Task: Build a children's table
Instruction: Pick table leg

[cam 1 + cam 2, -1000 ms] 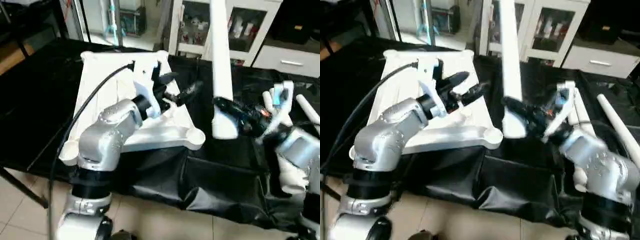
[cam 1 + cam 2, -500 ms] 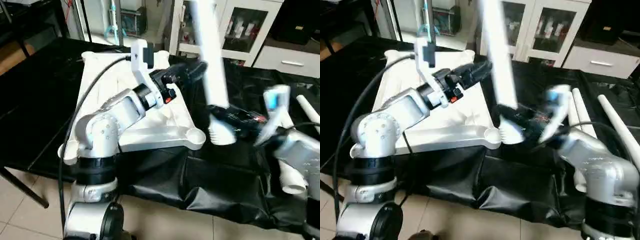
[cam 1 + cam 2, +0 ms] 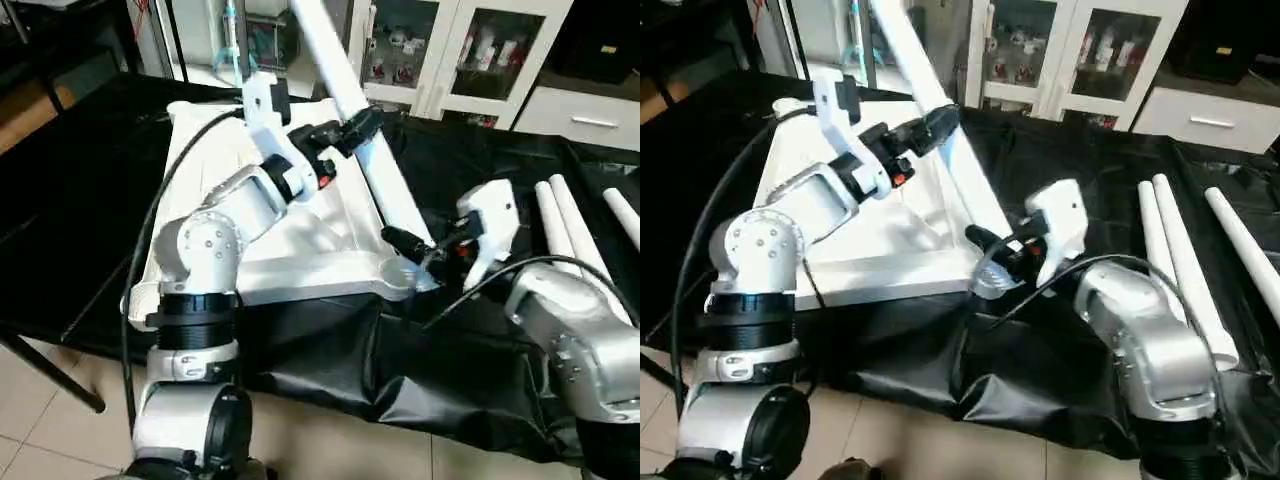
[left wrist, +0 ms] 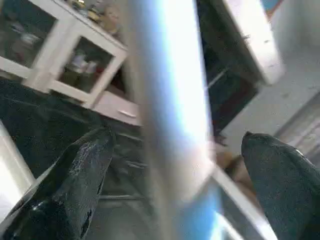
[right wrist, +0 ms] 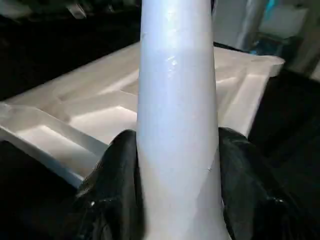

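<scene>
The white table top (image 3: 300,235) is lying underside-up on a black-draped table (image 3: 80,200), its ribbing facing upward. A long white leg (image 3: 360,140) is leaning at a slant over it, its thick lower end held in the air beside the top's near corner socket (image 3: 398,272) on the robot's right, its thin end rising away toward the glass-fronted cabinet (image 3: 450,50) behind. The right gripper (image 5: 177,165) is pinching this leg near its base, one black finger pressed against each side. The left gripper (image 4: 175,165) is reaching in higher up the leg, its fingers (image 4: 65,190) spread wide on either side of the tube without touching it. Three more legs (image 3: 1175,260) are lying side by side on the black cloth, well off to the right.
</scene>
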Controlling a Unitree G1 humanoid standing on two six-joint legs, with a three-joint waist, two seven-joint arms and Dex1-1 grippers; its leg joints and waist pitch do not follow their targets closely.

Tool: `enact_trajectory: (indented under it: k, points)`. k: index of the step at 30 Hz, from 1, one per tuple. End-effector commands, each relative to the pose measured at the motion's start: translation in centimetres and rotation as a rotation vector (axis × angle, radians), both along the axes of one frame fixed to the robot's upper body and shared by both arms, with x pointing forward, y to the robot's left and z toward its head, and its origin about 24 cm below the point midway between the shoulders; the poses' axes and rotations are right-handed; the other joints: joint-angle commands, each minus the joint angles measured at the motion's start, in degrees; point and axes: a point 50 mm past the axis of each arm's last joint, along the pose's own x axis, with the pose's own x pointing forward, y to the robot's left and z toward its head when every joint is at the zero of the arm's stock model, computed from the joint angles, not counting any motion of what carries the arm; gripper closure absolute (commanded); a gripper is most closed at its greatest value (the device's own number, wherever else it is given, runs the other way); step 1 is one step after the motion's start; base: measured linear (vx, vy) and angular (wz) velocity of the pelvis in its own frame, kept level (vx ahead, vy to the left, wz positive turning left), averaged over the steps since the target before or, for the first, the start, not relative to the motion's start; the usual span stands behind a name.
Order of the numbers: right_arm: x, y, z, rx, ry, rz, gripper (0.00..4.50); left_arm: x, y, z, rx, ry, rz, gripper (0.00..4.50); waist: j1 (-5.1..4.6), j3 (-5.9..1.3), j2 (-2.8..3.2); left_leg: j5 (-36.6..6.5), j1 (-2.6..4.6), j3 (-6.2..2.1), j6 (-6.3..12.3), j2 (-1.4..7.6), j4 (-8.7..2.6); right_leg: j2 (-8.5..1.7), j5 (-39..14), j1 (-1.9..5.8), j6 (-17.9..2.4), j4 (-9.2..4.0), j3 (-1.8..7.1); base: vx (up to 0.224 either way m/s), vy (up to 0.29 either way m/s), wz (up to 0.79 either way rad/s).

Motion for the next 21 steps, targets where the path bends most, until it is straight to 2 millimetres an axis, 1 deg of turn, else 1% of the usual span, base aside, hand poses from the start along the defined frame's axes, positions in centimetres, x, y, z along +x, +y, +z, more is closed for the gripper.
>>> enact_trajectory:
  k: [1, 2, 3, 4, 5, 7, 8, 9, 10, 11, 14, 15, 16, 18, 19, 20, 21]
  points:
    - [0.3, -0.1, 0.5, -0.031, -0.045, -0.014, 2.61, -0.3, -0.7, 0.9, -0.032, -0.018, -0.067, 0.0, -0.4, -4.26, 0.01, -5.98, 1.75, -1.55, -0.45, 2.73, -3.71, -2.88, 4.45, 2.51, -13.33, -3.65, 1.93, 0.0, 0.0, 0.0]
    - [0.3, -0.1, 0.6, -0.033, -0.052, -0.013, 2.61, -0.5, -0.8, 0.9, -0.033, -0.023, -0.085, 0.0, -0.42, -4.27, 0.01, -6.3, 1.7, -1.57, -0.3, 2.73, -3.69, -2.94, 4.09, 2.55, -13.29, -3.6, 1.94, 0.0, 0.0, 0.0]
    - [0.4, 0.0, 0.8, -0.036, -0.063, -0.012, 2.61, -0.5, -0.8, 0.8, -0.021, -0.02, -0.079, 0.0, -0.44, -4.24, 0.17, -6.45, 1.72, -1.58, -0.16, 2.73, -3.73, -2.93, 3.74, 2.5, -13.17, -3.67, 1.94, 0.0, 0.0, 0.0]
    - [0.4, 0.1, 0.9, -0.044, -0.073, -0.013, 2.61, -0.4, -0.8, 0.7, -0.017, -0.013, -0.068, 0.0, -0.6, -4.25, 0.19, -6.59, 1.74, -1.62, 0.01, 2.78, -3.71, -2.83, 3.66, 2.48, -12.98, -3.69, 1.95, 0.0, 0.0, 0.0]
    - [0.4, 0.1, 0.9, -0.051, -0.079, -0.014, 2.61, -0.4, -0.8, 0.6, -0.015, -0.009, -0.061, 0.18, -0.67, -4.25, 0.15, -6.21, 1.68, -1.62, 0.06, 2.73, -3.69, -2.83, 3.97, 2.58, -12.84, -3.72, 1.94, 0.0, 0.0, 0.0]
    - [0.3, 0.2, 1.0, -0.099, -0.103, -0.006, 2.61, -0.1, -0.7, 0.3, -0.004, 0.01, -0.031, 0.35, -0.62, -4.27, 0.13, -6.06, 1.69, -1.63, 0.14, 2.78, -3.65, -2.86, 4.07, 2.56, -12.71, -3.69, 1.97, 0.0, 0.0, 0.0]
    - [0.4, 0.4, 0.9, -0.16, -0.129, -0.01, 2.61, 0.0, -0.7, 0.2, -0.009, 0.022, -0.021, 0.35, -0.69, -4.26, -0.23, -5.79, 1.67, -1.6, 0.22, 2.78, -3.63, -2.82, 4.31, 2.59, -12.59, -3.7, 1.98, 0.0, 0.0, 0.0]
    - [0.4, 0.4, 0.9, -0.164, -0.132, -0.011, 2.61, 0.0, -0.7, 0.2, -0.01, 0.022, -0.021, 0.54, -0.61, -4.28, -0.09, -5.62, 1.69, -1.6, 0.15, 2.78, -3.62, -2.86, 4.37, 2.57, -12.6, -3.64, 1.98, 0.0, 0.0, 0.0]
    - [0.5, 0.6, 0.9, -0.197, -0.153, -0.015, 2.61, 0.0, -0.7, 0.1, -0.009, 0.03, -0.016, 0.54, -0.61, -4.29, 0.07, -5.38, 1.7, -1.6, 0.35, 2.74, -3.57, -2.86, 4.36, 2.51, -12.58, -3.62, 2.0, 0.0, 0.0, 0.0]
    - [0.5, 0.9, 0.8, -0.211, -0.162, -0.014, 2.61, 0.1, -0.6, -0.1, -0.004, 0.036, -0.01, 0.76, -0.66, -4.29, 0.12, -5.05, 1.68, -1.61, 0.36, 2.71, -3.54, -2.79, 4.65, 2.49, -12.49, -3.61, 1.99, 0.0, 0.0, 0.0]
    - [0.5, 1.3, 0.6, -0.239, -0.176, -0.015, 2.61, 0.1, -0.4, -0.3, -0.003, 0.044, 0.0, 1.0, -0.73, -4.3, 0.12, -5.46, 1.72, -1.61, 0.53, 2.72, -3.56, -2.75, 4.8, 2.49, -12.63, -3.61, 2.0, 0.0, 0.0, 0.0]
    - [0.6, 1.4, 0.5, -0.241, -0.177, -0.018, 2.61, 0.1, -0.4, -0.3, -0.004, 0.043, 0.001, 1.0, -0.72, -4.31, 0.2, -5.48, 1.73, -1.62, 0.47, 2.72, -3.55, -2.74, 4.84, 2.49, -12.7, -3.59, 1.99, 0.0, 0.0, 0.0]
    - [0.6, 1.4, 0.5, -0.248, -0.179, -0.025, 2.61, 0.1, -0.3, -0.2, -0.011, 0.043, 0.005, 1.21, -0.72, -4.31, 0.29, -5.76, 1.74, -1.63, 0.54, 2.73, -3.56, -2.72, 4.87, 2.47, -12.81, -3.57, 2.0, 0.0, 0.0, 0.0]
    - [0.6, 1.3, 0.4, -0.252, -0.18, -0.043, 2.61, 0.0, -0.2, 0.0, -0.028, 0.048, 0.008, 1.31, -0.68, -4.29, 0.05, -5.94, 1.82, -1.58, 0.54, 2.76, -3.57, -2.7, 5.02, 2.45, -12.91, -3.6, 2.02, 0.0, 0.0, 0.0]
    - [0.6, 1.3, 0.4, -0.253, -0.181, -0.047, 2.61, 0.0, -0.2, 0.0, -0.034, 0.05, 0.004, 1.31, -0.6, -4.32, 0.08, -5.89, 1.79, -1.6, 0.62, 2.76, -3.54, -2.77, 5.19, 2.51, -13.08, -3.52, 2.03, 0.0, 0.0, 0.0]
    - [0.6, 1.2, 0.4, -0.252, -0.181, -0.054, 2.61, -0.1, -0.2, 0.0, -0.04, 0.055, -0.003, 1.51, -0.64, -4.3, 0.12, -5.88, 1.75, -1.61, 0.69, 2.76, -3.58, -2.74, 5.12, 2.48, -13.09, -3.52, 2.0, 0.0, 0.0, 0.0]
    - [0.7, 1.2, 0.4, -0.252, -0.182, -0.058, 2.61, -0.1, -0.1, 0.0, -0.037, 0.061, 0.003, 1.51, -0.67, -4.27, -0.03, -5.94, 1.74, -1.59, 0.73, 2.74, -3.59, -2.71, 4.95, 2.49, -13.01, -3.57, 1.99, 0.0, 0.0, 0.0]
